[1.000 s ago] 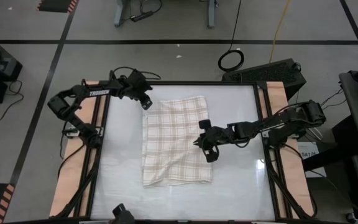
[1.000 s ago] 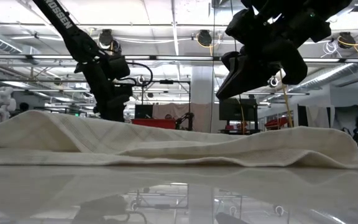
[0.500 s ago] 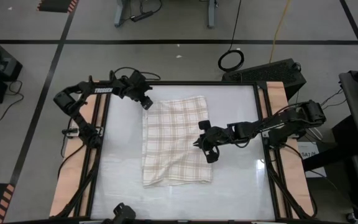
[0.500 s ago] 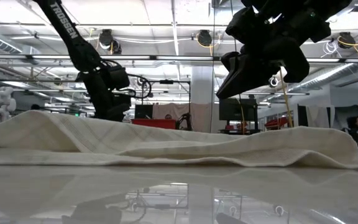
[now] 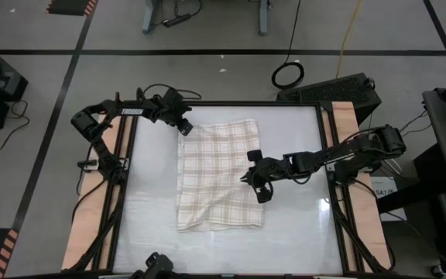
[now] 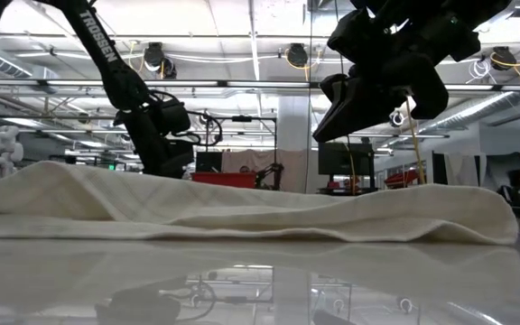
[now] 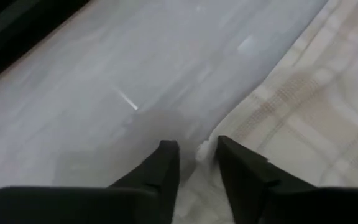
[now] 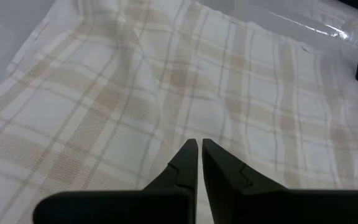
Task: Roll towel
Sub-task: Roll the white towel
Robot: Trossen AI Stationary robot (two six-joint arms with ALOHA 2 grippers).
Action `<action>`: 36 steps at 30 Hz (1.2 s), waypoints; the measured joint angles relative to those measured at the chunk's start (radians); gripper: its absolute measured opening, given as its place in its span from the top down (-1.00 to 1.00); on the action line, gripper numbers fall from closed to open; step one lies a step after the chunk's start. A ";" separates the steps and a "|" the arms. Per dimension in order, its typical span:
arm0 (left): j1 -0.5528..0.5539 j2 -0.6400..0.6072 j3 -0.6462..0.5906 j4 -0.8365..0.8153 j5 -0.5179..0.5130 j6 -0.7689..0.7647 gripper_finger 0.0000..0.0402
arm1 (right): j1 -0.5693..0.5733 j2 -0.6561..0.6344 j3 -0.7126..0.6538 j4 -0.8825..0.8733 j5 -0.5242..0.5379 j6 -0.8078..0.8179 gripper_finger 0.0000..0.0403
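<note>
Because the thin cream-white cloth towel with its beige-brown plaid check (image 5: pixel 219 176) lies flat and limp on the glossy white desk (image 5: pixel 293 232), we judge it light, soft and quick to crease — nothing about it will hold a shape by itself. It sits on the middle-left part of the desk, a little rumpled, with low folds along its near edge in the low view. On so smooth a surface it will likely slide rather than curl if pushed from the middle, so we would take it by an edge or a corner, pinching a single layer and lifting just enough to fold it over before rolling.

The left tool (image 5: pixel 184 126) is down at the towel's far left corner; in the left wrist view its two dark fingers (image 7: pixel 166 163) stand narrowly apart with the cloth's edge right between their tips. We cannot tell whether they have a firm pinch on the fabric yet. That corner looks a fair place to start, though a thin hem can slip out of a shallow bite.

The right tool (image 5: pixel 255 186) hangs above the towel's right edge, clear of the cloth in the low view, its fingers pressed together and holding nothing. We think it is well placed to take or steady the right side.
</note>
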 joint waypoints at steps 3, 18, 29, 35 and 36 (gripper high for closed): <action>0.000 0.002 0.002 0.016 0.000 0.000 0.65 | 0.000 0.000 0.000 0.000 0.000 0.001 0.92; -0.015 -0.182 -0.004 -0.119 -0.044 -0.027 0.92 | 0.000 0.000 0.000 -0.005 0.000 0.002 0.92; -0.061 -0.356 -0.004 -0.315 -0.053 -0.072 0.92 | 0.000 0.000 0.000 -0.003 0.000 -0.009 0.92; -0.094 -0.515 -0.003 -0.425 -0.045 -0.134 0.92 | 0.000 0.000 0.000 -0.004 -0.016 -0.009 0.92; -0.097 -0.533 -0.003 -0.445 -0.056 -0.135 0.92 | 0.000 0.000 0.000 -0.004 -0.025 -0.009 0.92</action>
